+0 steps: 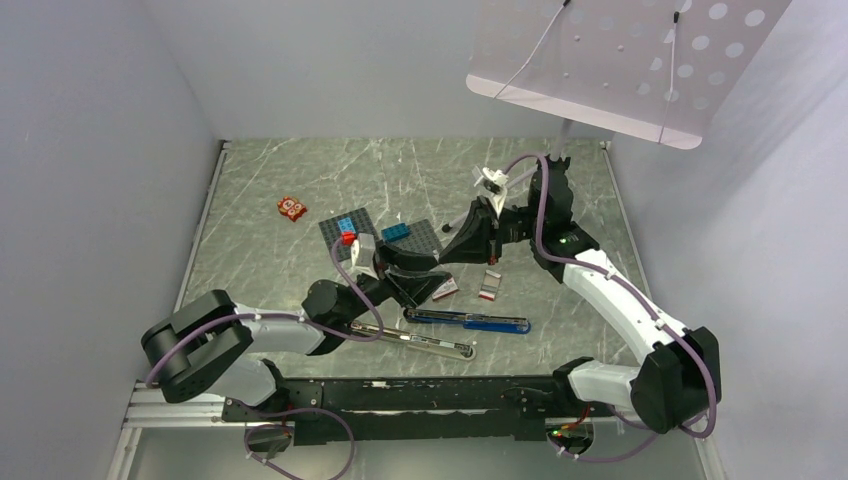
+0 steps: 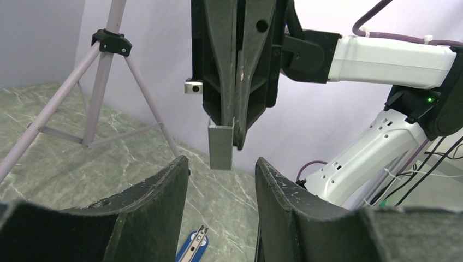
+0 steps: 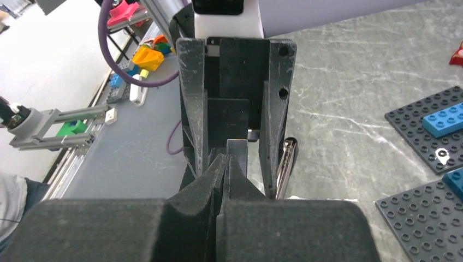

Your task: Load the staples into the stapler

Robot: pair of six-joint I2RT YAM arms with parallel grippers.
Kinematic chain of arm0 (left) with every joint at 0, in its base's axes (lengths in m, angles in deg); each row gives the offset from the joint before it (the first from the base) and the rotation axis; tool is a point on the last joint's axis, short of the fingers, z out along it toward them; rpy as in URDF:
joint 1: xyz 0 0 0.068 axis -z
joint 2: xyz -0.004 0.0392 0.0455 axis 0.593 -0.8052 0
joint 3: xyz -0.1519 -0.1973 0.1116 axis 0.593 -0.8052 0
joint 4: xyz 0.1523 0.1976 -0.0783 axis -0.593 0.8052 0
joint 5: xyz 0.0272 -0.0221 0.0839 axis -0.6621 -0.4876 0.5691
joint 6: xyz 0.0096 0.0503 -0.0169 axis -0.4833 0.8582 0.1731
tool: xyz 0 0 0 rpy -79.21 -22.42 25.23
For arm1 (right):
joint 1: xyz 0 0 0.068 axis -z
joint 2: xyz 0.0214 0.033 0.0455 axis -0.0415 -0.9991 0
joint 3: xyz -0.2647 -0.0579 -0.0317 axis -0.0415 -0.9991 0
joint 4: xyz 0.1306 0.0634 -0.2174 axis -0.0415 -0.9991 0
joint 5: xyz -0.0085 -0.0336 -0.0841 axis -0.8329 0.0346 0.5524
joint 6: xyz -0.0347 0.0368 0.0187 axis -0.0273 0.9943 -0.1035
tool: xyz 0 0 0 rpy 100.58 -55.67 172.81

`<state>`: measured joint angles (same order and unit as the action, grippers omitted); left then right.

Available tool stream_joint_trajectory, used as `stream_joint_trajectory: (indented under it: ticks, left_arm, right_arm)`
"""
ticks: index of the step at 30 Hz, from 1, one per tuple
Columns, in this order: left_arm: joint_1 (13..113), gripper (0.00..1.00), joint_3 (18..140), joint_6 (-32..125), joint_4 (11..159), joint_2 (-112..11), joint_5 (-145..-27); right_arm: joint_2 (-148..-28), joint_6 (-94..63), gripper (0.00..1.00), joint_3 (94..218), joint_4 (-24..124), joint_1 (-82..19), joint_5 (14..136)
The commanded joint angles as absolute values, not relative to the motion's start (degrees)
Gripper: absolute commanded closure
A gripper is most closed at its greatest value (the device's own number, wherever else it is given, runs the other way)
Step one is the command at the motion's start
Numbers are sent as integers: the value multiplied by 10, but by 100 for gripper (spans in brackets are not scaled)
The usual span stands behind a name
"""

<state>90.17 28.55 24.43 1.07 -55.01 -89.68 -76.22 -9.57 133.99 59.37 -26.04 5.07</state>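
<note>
Marbled table [image 1: 300, 180] carries stapler [image 1: 470, 321], baseplate [image 1: 380, 235], tile [image 1: 292, 208]; perhaps staple box [image 1: 490, 285].

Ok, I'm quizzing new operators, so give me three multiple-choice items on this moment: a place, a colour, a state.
1. The staple strip is: A in the left gripper; B in the right gripper; C in the stapler.
2. The stapler's coloured part is: A blue; B green; C yellow.
3. The left gripper is: A open; B shut on the strip; C shut on the stapler.
Answers: 1 B, the right gripper pinches it; 2 A, blue shows from above; 3 A, its fingers stand apart.
</note>
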Motion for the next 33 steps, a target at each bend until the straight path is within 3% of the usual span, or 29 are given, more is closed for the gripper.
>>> stream_joint_trajectory:
  ticks: [1,22,30,33]
  left_arm:
    - [904,47,281,263,-80,-527,-880]
    - [904,61,291,267,-70,-536,-888]
    - [904,73,292,271,-69,-535,-889]
    - [904,82,291,270,-74,-540,-891]
  right_arm:
    - [-750,-86,100,1329,622,-262,48]
    - [-748,-53,100,1319,660,-262,49]
    - [-749,-48,100,1315,667,-261,49]
    - [-749,-47,100,1315,668,-262,49]
